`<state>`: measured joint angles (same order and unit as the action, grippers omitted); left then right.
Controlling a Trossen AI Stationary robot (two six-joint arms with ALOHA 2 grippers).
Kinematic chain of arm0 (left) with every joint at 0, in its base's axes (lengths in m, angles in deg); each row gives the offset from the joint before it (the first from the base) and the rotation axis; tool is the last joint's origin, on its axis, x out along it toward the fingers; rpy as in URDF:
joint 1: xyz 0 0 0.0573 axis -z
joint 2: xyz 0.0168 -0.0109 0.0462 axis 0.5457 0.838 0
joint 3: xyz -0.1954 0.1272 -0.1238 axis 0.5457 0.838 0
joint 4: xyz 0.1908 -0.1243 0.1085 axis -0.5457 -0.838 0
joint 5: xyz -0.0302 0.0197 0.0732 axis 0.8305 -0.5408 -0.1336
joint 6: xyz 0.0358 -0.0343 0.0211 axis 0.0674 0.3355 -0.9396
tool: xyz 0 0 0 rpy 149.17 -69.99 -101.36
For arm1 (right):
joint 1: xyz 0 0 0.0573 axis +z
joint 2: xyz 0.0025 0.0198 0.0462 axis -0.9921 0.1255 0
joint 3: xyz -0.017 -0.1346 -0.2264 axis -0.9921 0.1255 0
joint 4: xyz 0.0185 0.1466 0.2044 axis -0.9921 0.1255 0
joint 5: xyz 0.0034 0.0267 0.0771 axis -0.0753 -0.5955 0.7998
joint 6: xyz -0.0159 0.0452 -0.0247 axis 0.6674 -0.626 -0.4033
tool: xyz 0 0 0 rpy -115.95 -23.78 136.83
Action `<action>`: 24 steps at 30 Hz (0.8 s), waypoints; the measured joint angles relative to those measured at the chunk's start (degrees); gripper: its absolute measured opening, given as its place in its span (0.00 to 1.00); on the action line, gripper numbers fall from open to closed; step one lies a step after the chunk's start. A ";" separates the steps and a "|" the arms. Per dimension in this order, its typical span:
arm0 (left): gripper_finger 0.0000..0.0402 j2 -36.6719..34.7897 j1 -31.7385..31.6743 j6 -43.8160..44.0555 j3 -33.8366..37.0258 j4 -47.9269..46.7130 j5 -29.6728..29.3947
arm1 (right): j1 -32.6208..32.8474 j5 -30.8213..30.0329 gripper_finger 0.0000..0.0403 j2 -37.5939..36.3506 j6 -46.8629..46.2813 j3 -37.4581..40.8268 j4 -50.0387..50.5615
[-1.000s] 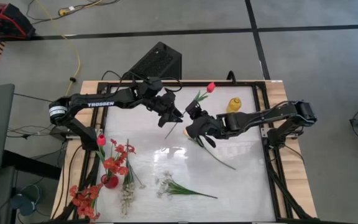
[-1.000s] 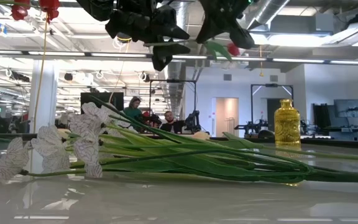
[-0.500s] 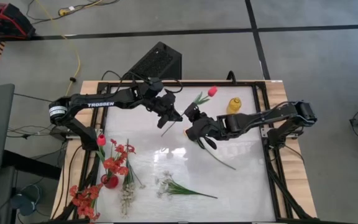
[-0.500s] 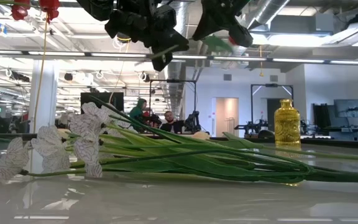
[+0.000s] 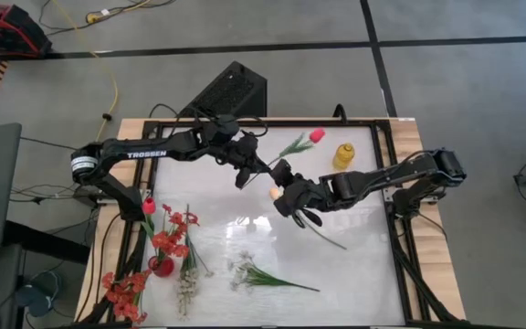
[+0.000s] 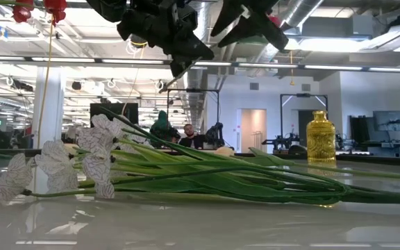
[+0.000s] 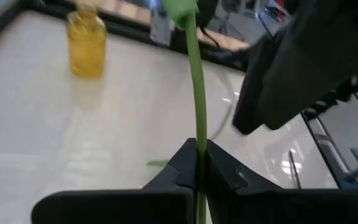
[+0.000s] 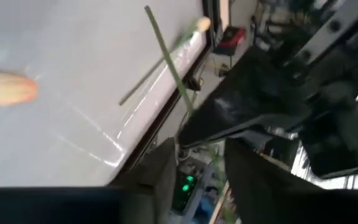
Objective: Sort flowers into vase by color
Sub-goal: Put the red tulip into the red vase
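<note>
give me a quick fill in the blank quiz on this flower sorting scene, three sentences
1. The left gripper is shut on the green stem of the red ____.
2. The small bottle at the table's far edge is ____ in colour.
3. The right gripper, beside the left one over the table, has its fingers ____.

Missing words: tulip; yellow; open

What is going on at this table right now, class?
Two robot arms are passing a flower in mid-air. The left gripper is shut on the green stem of the red tulip, while the right gripper has opened and hangs close by. A peach tulip lies on the table beneath them, a yellow vase stands behind, and more flowers wait at the left.
</note>
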<state>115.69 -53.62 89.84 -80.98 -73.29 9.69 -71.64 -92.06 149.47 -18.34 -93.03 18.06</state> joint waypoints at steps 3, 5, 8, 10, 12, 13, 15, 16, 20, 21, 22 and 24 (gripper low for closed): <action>0.00 -3.47 -0.66 -0.52 0.00 1.07 -2.07 | 1.27 -1.03 0.51 -0.51 -6.02 0.00 1.28; 0.00 -6.38 -0.91 -1.61 -0.04 1.29 -3.46 | 1.96 -0.81 0.55 -1.17 -10.78 -0.02 3.54; 0.00 -11.47 -0.86 -3.59 -0.04 1.65 -5.50 | 2.33 -0.48 0.58 -1.35 -18.36 -0.04 7.74; 0.00 -15.33 -0.73 -4.50 -0.04 3.18 -5.49 | 1.89 0.35 0.58 -1.30 -23.37 -0.04 11.85; 0.00 -19.64 -0.38 -4.68 -0.04 3.89 -5.57 | 1.20 3.70 0.57 -1.30 -28.56 -0.04 15.16; 0.00 -21.81 -0.18 -4.70 -0.04 3.93 -5.58 | 0.71 5.96 0.57 -1.30 -31.10 -0.04 16.60; 0.00 -26.27 0.37 -4.68 -0.04 3.05 -5.19 | -0.17 10.47 0.55 -1.29 -36.15 -0.04 18.52; 0.00 -28.59 0.86 -4.71 -0.04 2.29 -4.75 | -0.61 12.55 0.55 -1.28 -38.46 -0.04 19.19; 0.00 -37.28 4.39 -5.34 0.37 -0.39 -4.92 | -1.62 18.36 0.52 -1.28 -44.76 -0.04 20.21; 0.00 -39.15 5.62 -5.38 1.14 -0.26 -5.02 | -1.65 19.50 0.52 -1.20 -45.64 -0.04 20.01; 0.00 -40.79 6.84 -5.40 2.09 -0.29 -5.01 | -1.66 20.57 0.51 -1.13 -46.02 -0.04 19.55; 0.00 -43.88 9.22 -5.48 4.94 1.61 -5.61 | -1.60 22.40 0.50 -1.11 -46.18 -0.04 18.48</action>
<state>71.81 -44.41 84.35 -76.04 -71.68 4.08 -73.24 -69.66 148.36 -64.52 -93.07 36.54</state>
